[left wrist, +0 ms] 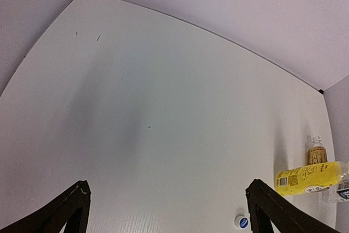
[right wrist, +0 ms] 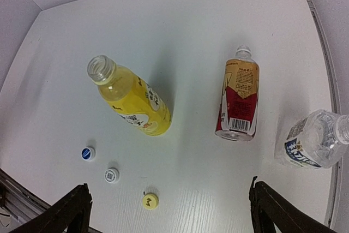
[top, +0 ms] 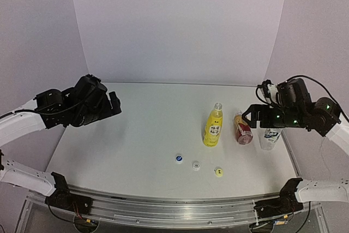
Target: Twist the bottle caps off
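Note:
Three bottles are at the right of the table, all with open necks: the slim yellow bottle, the short amber bottle lying on its side and the clear bottle. In the right wrist view they are the yellow bottle, the amber bottle and the clear bottle. Three loose caps lie in front: blue cap, white cap, yellow cap. My right gripper hovers open and empty above the amber bottle, touching nothing. My left gripper is open and empty, high over the table's left.
The caps also show in the right wrist view: blue cap, white cap, yellow cap. The left wrist view shows the white tabletop, with the yellow bottle and the blue cap at far right. Walls enclose the back and sides.

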